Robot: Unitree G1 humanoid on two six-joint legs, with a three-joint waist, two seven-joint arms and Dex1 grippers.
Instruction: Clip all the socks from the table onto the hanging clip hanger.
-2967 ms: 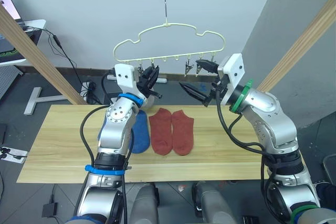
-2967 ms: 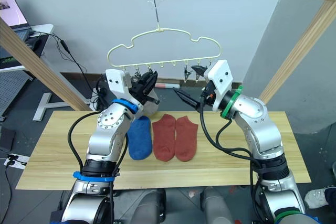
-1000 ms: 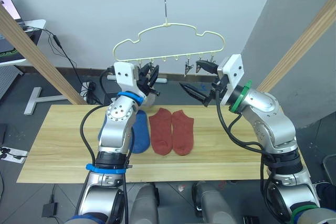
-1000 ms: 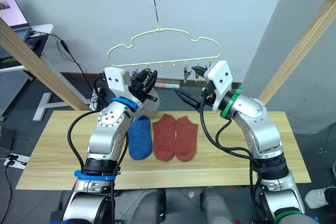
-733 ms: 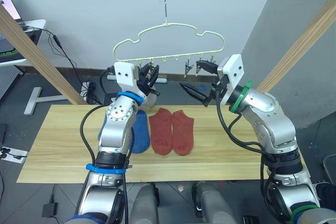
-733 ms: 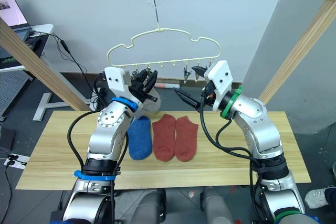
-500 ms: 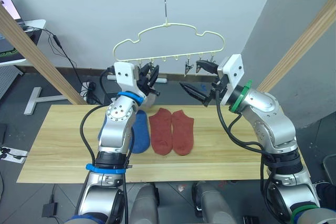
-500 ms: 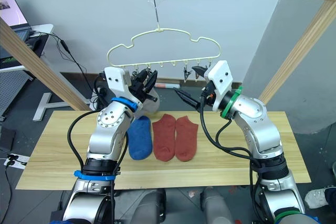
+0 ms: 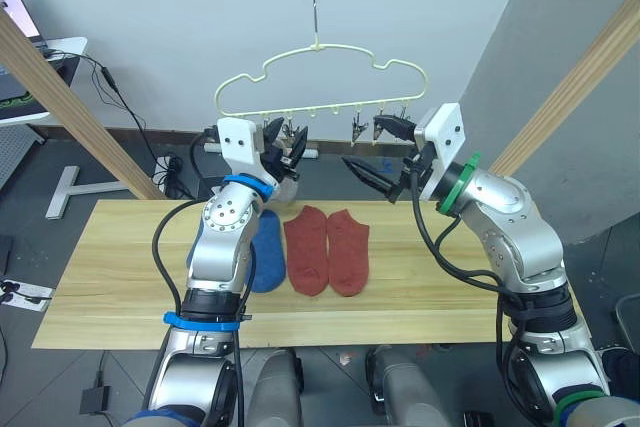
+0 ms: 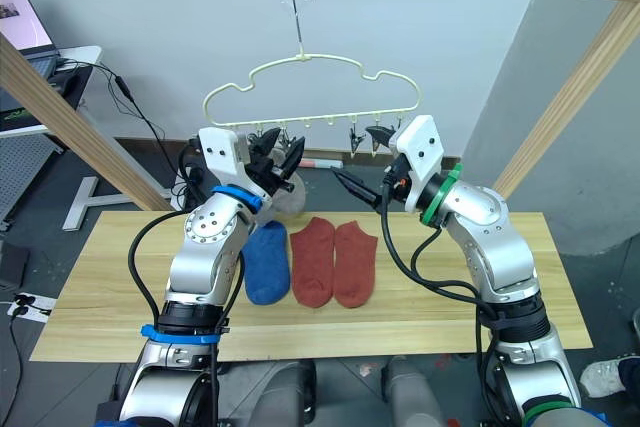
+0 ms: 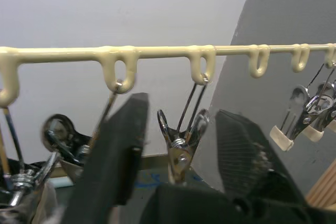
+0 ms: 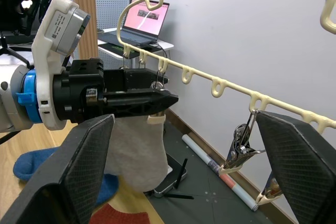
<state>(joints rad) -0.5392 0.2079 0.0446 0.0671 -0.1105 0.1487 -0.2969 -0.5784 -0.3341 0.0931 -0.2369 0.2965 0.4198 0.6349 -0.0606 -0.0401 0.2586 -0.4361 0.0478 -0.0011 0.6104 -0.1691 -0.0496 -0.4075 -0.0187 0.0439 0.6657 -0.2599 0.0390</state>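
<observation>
While raised, left end effector [image 9: 288, 147] agape.

table [image 9: 120, 267]: long light wooden plank top, grain visible | blue sock [image 10: 266, 263]: flat on table, near its middle | two rust red socks [image 10: 334, 261]: flat, side by side, touching, just right of blue sock | another blue sock: left of the first, partly hidden by left arm | rest of top bare wood

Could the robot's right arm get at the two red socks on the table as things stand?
Probably yes. The right gripper is open and holds nothing, and the red socks lie uncovered on the table just below it.
</observation>
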